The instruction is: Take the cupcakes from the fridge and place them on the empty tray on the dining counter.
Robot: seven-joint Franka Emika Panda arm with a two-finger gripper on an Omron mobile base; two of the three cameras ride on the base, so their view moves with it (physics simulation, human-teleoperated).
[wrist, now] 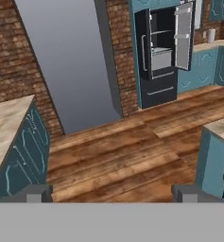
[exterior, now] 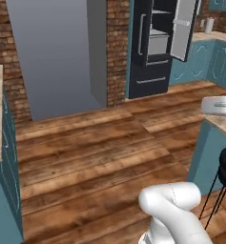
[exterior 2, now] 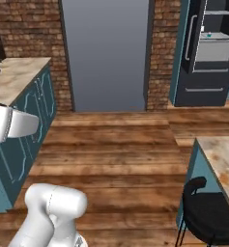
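Well ahead and right of the empty, wide-open jaws (wrist: pixel 111 194): fridge (wrist: pixel 161 56), both doors open across bare wood floor (wrist: pixel 113 151); cupcakes indistinguishable.

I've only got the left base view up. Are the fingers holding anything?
Observer: No. In the hand view the small grey fingers stand wide apart with nothing between them.
Operator: Anything on the fridge shelves?
Observer: The right base view shows a tiny teal speck inside the tall black fridge, just above its grey drawer. It is too small to name.
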